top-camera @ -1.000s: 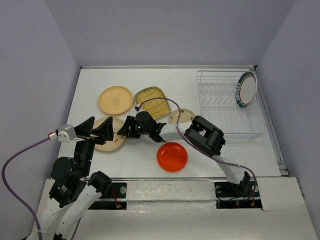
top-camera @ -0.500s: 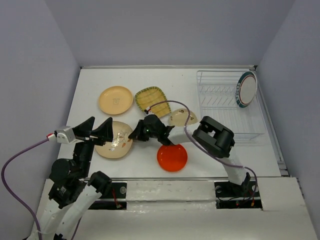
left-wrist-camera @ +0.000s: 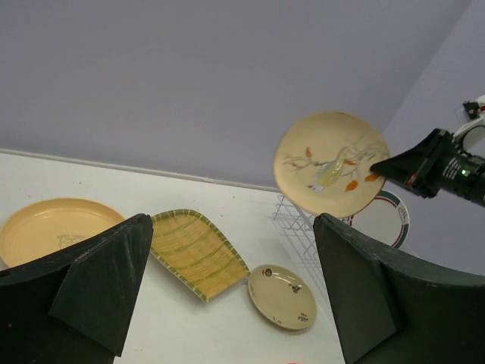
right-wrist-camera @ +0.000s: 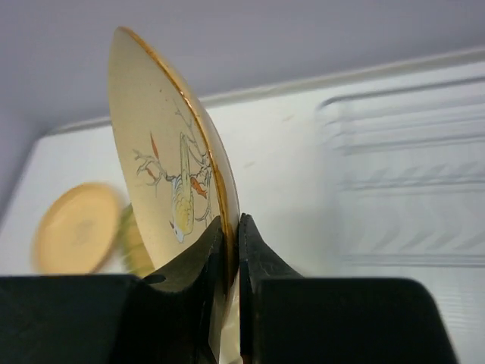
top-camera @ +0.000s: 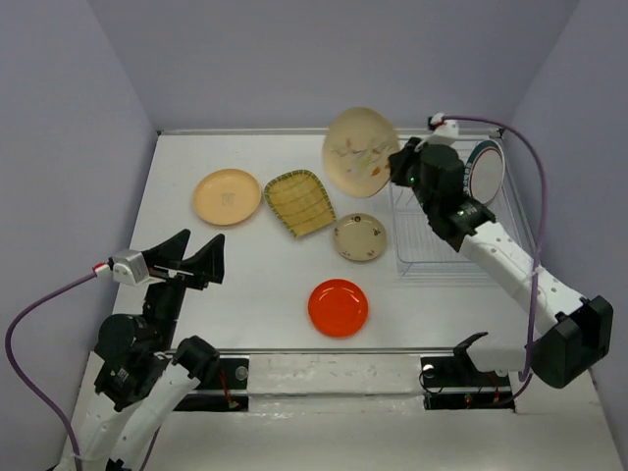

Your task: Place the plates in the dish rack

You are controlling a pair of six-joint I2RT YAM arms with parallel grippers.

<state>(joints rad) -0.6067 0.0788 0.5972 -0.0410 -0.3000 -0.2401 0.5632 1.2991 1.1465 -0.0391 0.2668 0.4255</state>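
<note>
my right gripper (right-wrist-camera: 231,227) pinches the painted plate (top-camera: 361,152) by its rim, aloft near the dish rack (top-camera: 446,260) at the far right corner. on so thin a hold it could pivot and drop; my left gripper (left-wrist-camera: 231,296) gapes empty.

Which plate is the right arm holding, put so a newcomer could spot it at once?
Find the wire dish rack at the far right of the table. Just off its far left corner, the right gripper pinches the painted plate by its rim, raised on edge. Unlike the plain peach plate lying flat, it shows a bird on a branch with orange leaves.
</note>
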